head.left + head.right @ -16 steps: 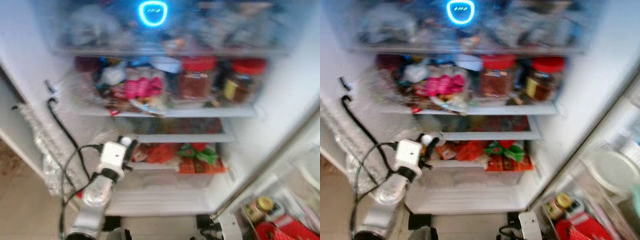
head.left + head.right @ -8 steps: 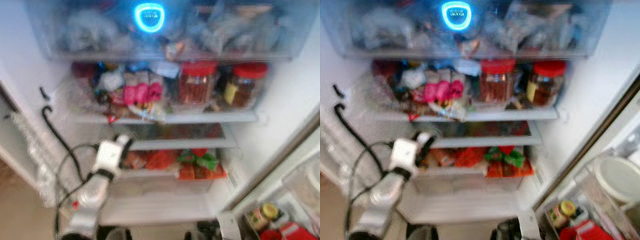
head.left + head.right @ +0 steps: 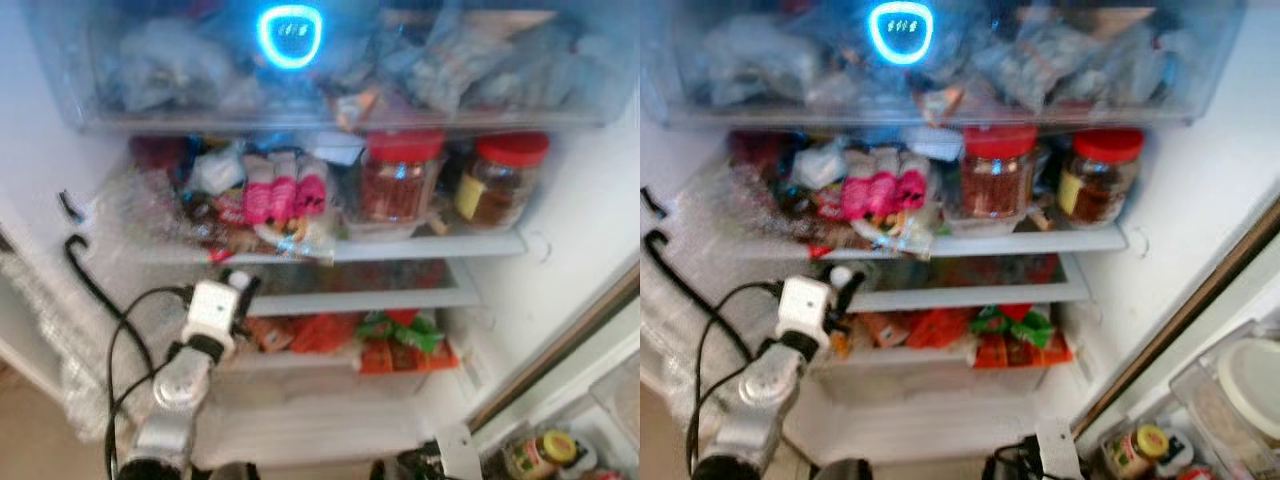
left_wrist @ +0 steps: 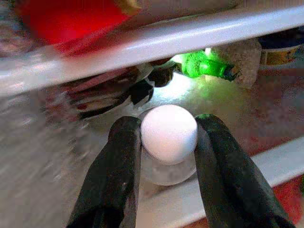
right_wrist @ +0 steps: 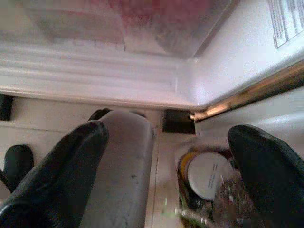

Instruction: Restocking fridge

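My left gripper [image 4: 167,142] is shut on a white egg [image 4: 169,134], pinched between its two black fingers [image 4: 118,171]. In the eye views the left gripper [image 3: 238,281] with the egg [image 3: 840,276] is raised at the left end of the fridge's narrow middle shelf [image 3: 370,298], just under the shelf of packets. My right gripper [image 5: 166,156] hangs low by the fridge's bottom sill [image 5: 95,76], open, with nothing between its fingers [image 5: 57,175].
The open fridge holds two red-lidded jars [image 3: 400,180] [image 3: 500,180] and pink packets [image 3: 285,195] on one shelf, and red and green bags [image 3: 390,335] on the lower shelf. A blue light ring [image 3: 290,35] glows above. Door bins with jars [image 3: 1145,445] stand at the right. Black cables [image 3: 100,300] hang left.
The camera has tilted and shifted, so the fridge sits lower in the picture. My left gripper has moved a little with the egg toward the middle shelf's left end.
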